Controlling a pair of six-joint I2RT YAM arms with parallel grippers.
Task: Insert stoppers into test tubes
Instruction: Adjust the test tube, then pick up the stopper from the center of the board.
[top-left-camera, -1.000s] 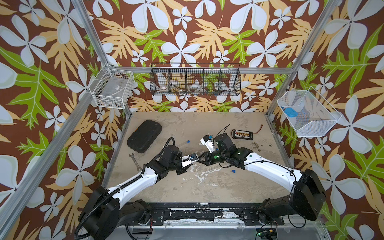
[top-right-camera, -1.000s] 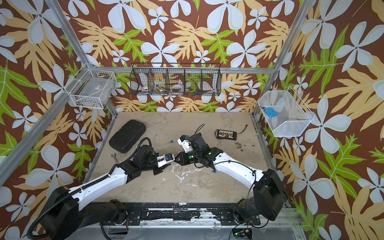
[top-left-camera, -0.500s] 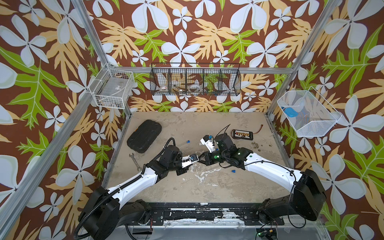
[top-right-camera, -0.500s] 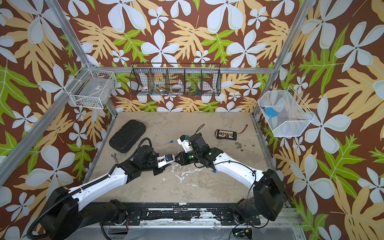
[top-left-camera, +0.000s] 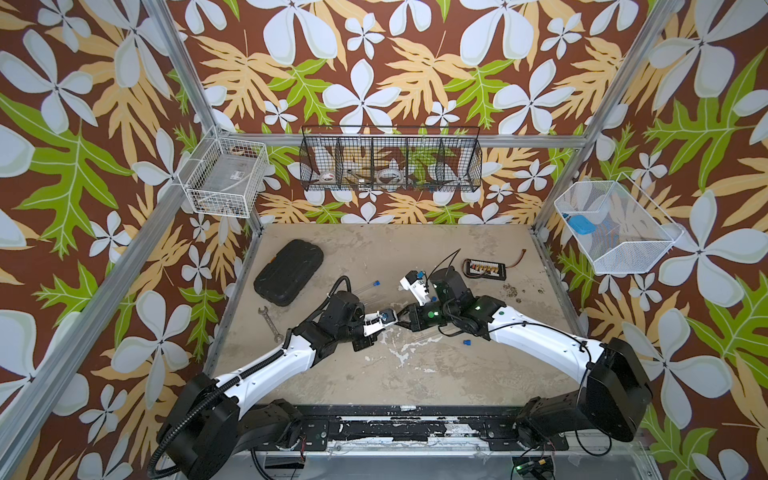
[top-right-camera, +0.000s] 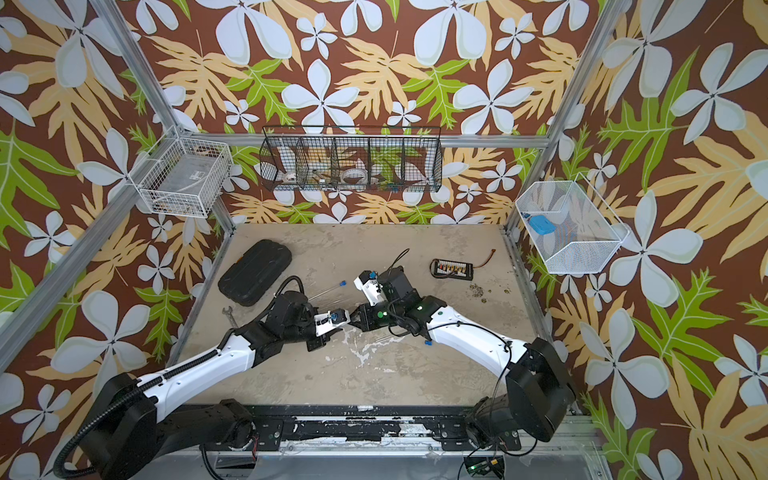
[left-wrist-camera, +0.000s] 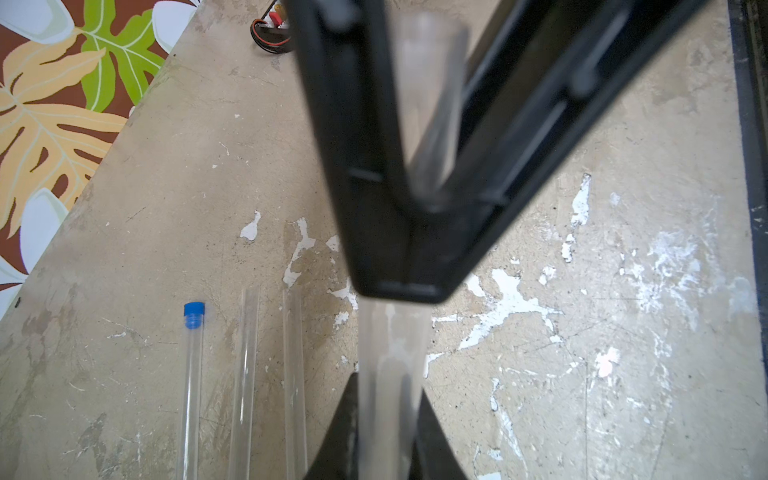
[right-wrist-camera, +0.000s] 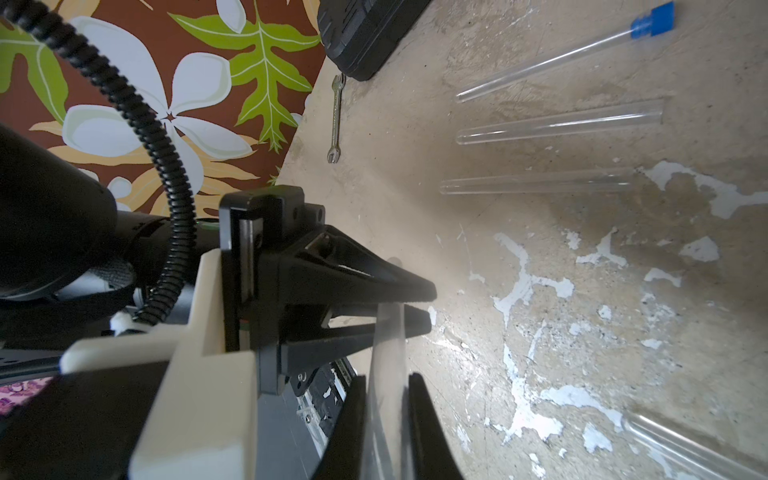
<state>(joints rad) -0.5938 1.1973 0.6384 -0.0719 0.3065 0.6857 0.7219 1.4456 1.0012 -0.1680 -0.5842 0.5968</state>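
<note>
Both arms meet in the middle of the desk (top-left-camera: 415, 374), and the left jaws and right jaws are each squeezed tight on the same clear test tube (left-wrist-camera: 390, 345). Three more tubes (left-wrist-camera: 243, 374) lie side by side around 10 o'clock from there, one plugged with a blue stopper (left-wrist-camera: 194, 311); a loose stopper (top-left-camera: 466, 342) sits near 4 o'clock. Black wire basket (top-left-camera: 461, 170) at 12 o'clock has what look like tape rolls (top-left-camera: 388, 176), white basket (top-left-camera: 216, 203) at 10 a flat pale box (top-left-camera: 224, 172), mesh basket (top-left-camera: 623, 257) at 2 a light-blue thing (top-left-camera: 581, 224).
</note>
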